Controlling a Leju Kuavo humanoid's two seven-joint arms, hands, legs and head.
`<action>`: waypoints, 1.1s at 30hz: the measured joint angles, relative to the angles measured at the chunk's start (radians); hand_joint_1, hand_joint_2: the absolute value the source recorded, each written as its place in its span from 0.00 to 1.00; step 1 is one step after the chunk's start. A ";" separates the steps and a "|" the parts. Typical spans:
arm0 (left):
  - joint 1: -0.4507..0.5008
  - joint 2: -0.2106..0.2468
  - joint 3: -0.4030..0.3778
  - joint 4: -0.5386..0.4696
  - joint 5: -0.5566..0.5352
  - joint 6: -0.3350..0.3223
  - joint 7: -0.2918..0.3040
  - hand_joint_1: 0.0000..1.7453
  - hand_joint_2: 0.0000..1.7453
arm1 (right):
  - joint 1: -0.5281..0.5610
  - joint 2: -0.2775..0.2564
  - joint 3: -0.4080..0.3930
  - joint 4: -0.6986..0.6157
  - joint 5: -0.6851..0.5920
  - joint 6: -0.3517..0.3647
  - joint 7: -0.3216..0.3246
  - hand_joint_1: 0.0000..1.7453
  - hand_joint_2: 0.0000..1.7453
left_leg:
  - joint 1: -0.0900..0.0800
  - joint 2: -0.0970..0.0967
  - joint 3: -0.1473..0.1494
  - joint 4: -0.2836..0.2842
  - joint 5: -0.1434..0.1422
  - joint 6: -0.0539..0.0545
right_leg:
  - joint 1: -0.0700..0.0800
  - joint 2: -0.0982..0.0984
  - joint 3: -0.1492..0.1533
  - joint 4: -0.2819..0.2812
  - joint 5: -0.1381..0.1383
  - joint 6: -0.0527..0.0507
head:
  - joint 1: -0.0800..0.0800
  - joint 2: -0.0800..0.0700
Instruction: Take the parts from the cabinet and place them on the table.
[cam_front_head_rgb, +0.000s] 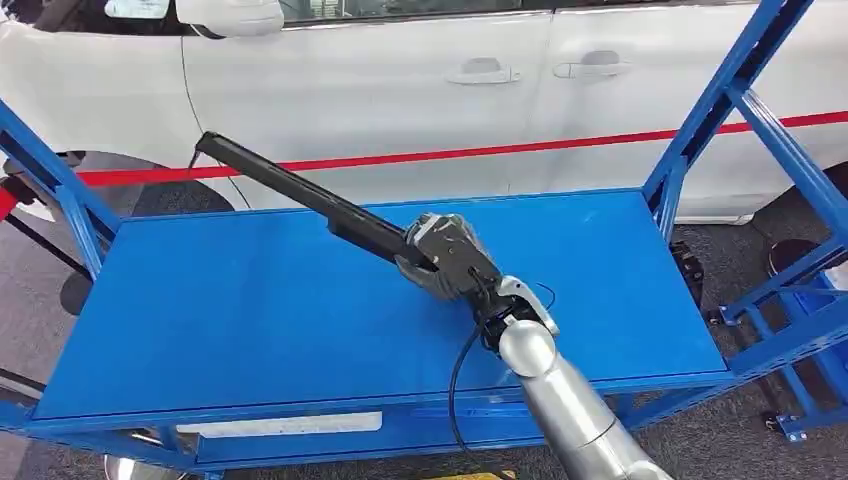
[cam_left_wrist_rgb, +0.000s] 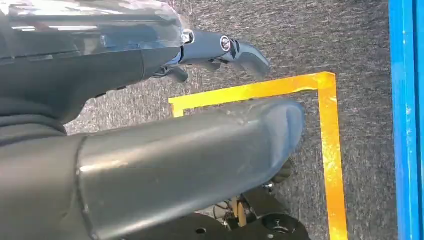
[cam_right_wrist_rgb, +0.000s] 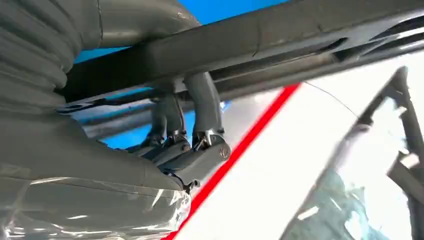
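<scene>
A long black bar-shaped part (cam_front_head_rgb: 290, 190) slants over the blue table top (cam_front_head_rgb: 220, 320), its far end raised toward the back left. My right hand (cam_front_head_rgb: 450, 258) grips its near end above the table's middle. The right wrist view shows the same part (cam_right_wrist_rgb: 280, 35) crossing the hand, with the fingers (cam_right_wrist_rgb: 202, 105) wrapped around it. Whether the part touches the table I cannot tell. My left hand (cam_left_wrist_rgb: 150, 130) hangs over the floor, thumb and fingers apart, holding nothing.
A white car (cam_front_head_rgb: 400, 80) with a red stripe stands right behind the table. Blue rack posts (cam_front_head_rgb: 740, 100) rise at the table's right end, another at the left (cam_front_head_rgb: 60, 190). Yellow floor tape (cam_left_wrist_rgb: 330, 150) and a blue frame edge (cam_left_wrist_rgb: 405, 125) lie below my left hand.
</scene>
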 joint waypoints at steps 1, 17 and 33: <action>0.001 0.000 -0.002 0.000 0.001 0.002 -0.001 0.00 0.00 | 0.000 -0.003 -0.009 -0.017 -0.009 -0.008 -0.003 1.00 1.00 | 0.000 0.000 0.000 0.000 0.000 0.000 | 0.000 0.000 0.000 0.000 0.000 0.000 | 0.000 0.000; 0.010 0.000 -0.018 0.000 0.006 0.007 -0.018 0.00 0.00 | 0.042 -0.036 -0.123 -0.214 -0.123 -0.065 -0.032 1.00 1.00 | 0.000 0.000 -0.004 0.000 0.000 0.000 | 0.000 -0.001 -0.003 0.000 0.000 0.000 | 0.000 0.000; 0.007 -0.001 0.011 0.000 0.009 -0.087 -0.262 0.00 0.00 | 0.149 -0.059 -0.170 -0.342 -0.214 -0.118 -0.155 1.00 1.00 | 0.000 0.000 -0.006 0.000 -0.001 0.001 | 0.000 0.000 -0.006 0.000 0.000 0.000 | 0.000 0.000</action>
